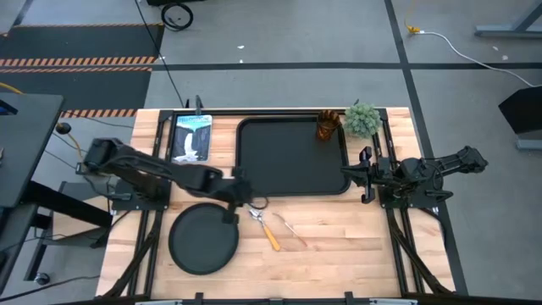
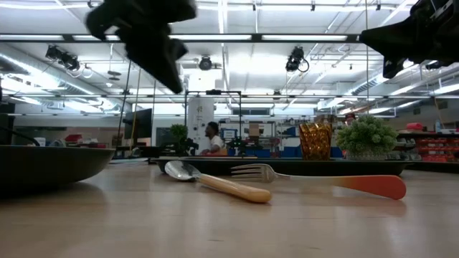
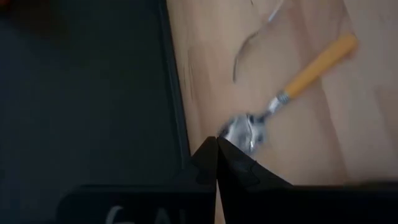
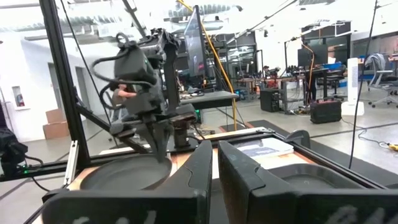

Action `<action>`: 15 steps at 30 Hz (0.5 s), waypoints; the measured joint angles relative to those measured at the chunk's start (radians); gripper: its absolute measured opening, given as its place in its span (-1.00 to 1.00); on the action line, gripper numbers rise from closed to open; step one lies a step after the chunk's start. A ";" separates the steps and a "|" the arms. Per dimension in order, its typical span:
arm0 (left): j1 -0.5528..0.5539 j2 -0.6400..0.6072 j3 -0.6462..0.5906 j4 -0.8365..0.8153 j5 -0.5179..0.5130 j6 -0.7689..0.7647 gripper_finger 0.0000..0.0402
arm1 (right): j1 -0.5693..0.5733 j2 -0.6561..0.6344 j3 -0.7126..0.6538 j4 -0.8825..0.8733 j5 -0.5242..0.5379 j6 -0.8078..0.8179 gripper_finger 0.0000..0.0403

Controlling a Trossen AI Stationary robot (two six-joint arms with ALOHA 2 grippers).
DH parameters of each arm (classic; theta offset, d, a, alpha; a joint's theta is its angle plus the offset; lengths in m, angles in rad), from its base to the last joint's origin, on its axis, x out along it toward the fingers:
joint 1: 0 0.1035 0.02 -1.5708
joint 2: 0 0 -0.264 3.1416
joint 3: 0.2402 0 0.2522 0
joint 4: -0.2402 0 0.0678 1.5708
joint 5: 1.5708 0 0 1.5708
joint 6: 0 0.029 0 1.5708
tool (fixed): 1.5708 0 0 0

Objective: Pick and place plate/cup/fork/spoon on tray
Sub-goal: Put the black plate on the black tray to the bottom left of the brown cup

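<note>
left gripper [image 1: 243, 196] clenched, empty, above spoon [image 1: 264, 229] (bowl end); right gripper [image 1: 366, 174] clenched, parked.

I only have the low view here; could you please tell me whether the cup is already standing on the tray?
Observer: Yes. From above, the cup stands inside the tray, in the corner nearest the plant, which sits on the table.
Operator: Thank you. Which arm is the dark shape at my upper left?
Observer: The left one. The left gripper hangs by the tray's near left corner, between the tray and the plate.
Operator: Is it holding anything?
Observer: No. Its wrist view shows it shut and empty, with the spoon lying on the table just ahead of it.
</note>
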 joint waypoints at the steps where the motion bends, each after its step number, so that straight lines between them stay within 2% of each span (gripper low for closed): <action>1: -0.003 -0.032 -0.031 0.004 0.000 -0.023 -0.97 | 0.000 0.000 0.000 0.001 0.000 0.000 -0.83; 9: 0.010 -0.250 -0.270 0.006 -0.034 -0.213 -0.93 | 0.000 0.000 0.000 0.000 0.001 0.000 -0.83; 15: 0.035 -0.338 -0.339 -0.091 -0.030 -0.410 -0.60 | 0.000 0.000 0.000 0.000 0.002 0.000 -0.83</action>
